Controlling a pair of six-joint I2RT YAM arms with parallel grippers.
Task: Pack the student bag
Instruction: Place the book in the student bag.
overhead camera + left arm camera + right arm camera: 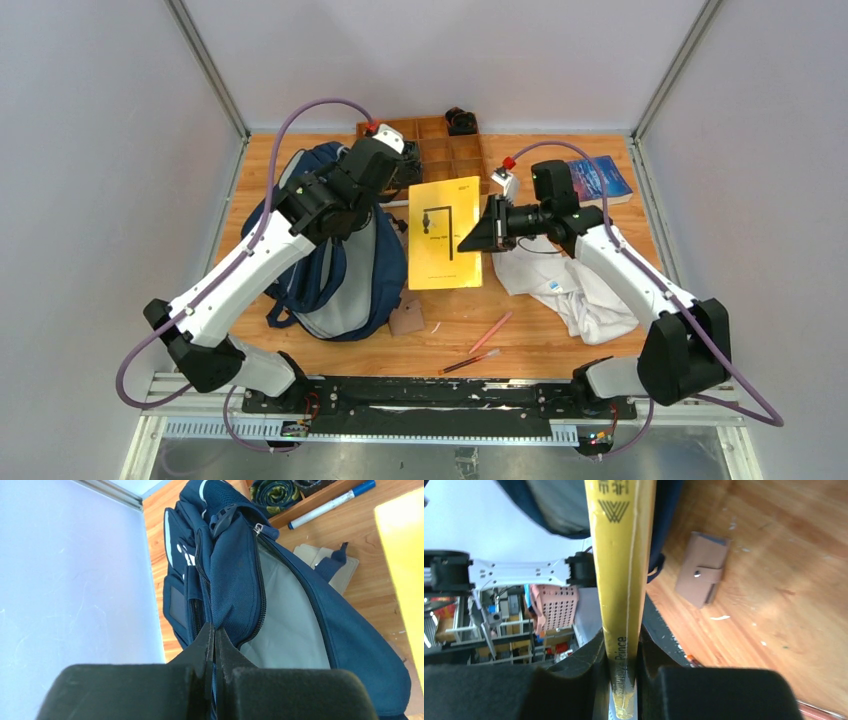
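Observation:
The student bag (330,275), navy with grey lining, lies on the left of the table with its main zip open. My left gripper (372,205) hangs over its far end. In the left wrist view the gripper (215,630) is shut on a fold of the bag's (235,580) navy fabric beside the zip. My right gripper (482,232) is shut on the right edge of a yellow book (443,235), held just right of the bag. The right wrist view shows the book's spine (621,555) clamped between the jaws of that gripper (621,640), with the bag's opening beyond it.
A wooden compartment tray (440,145) stands at the back, with a blue marker (330,504) in front of it. A blue book (600,178) lies at the back right and a white cloth (570,290) under my right arm. A brown wallet (406,318) and two pens (490,332) lie near the front.

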